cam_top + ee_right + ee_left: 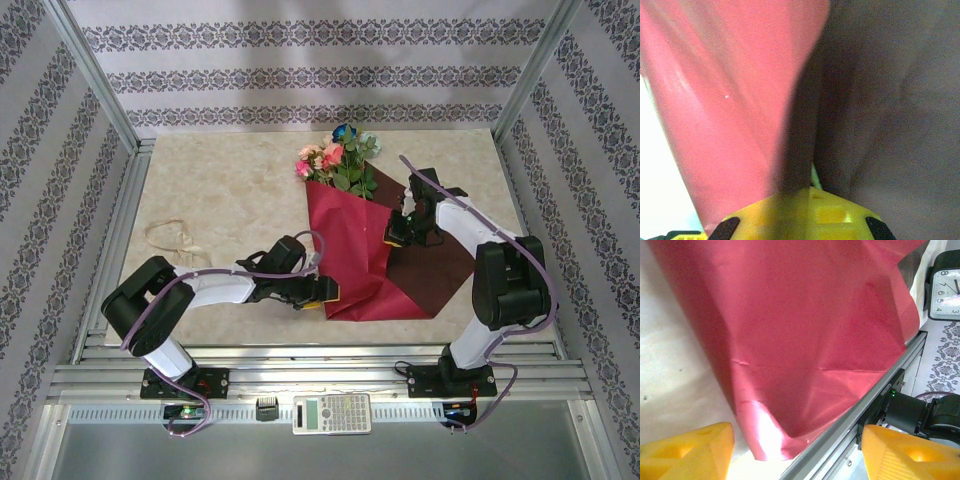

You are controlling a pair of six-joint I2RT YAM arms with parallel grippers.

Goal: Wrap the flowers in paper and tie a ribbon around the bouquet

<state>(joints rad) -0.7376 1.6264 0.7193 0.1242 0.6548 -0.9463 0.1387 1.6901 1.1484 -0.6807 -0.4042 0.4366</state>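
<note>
Looking down from above, the paper point(352, 250) lies on the table point(230, 190) right of centre, crimson folded over with a maroon-brown flap spread toward the right edge. The flowers point(335, 158) poke out of its far end near the table's far edge. The ribbon point(170, 237) lies loose by the left edge. The left gripper point(322, 293) sits at the paper's near-left border; the right gripper point(400, 232) rests on the fold.

From the left wrist, the left gripper point(797, 460) has its yellow fingers point(687, 452) spread wide, the paper's point(800, 330) near corner hanging between them, ungripped.

From the right wrist, the right gripper point(807, 200) is pressed together where crimson meets maroon on the paper point(730, 100); whether the fold is nipped I cannot tell.
</note>
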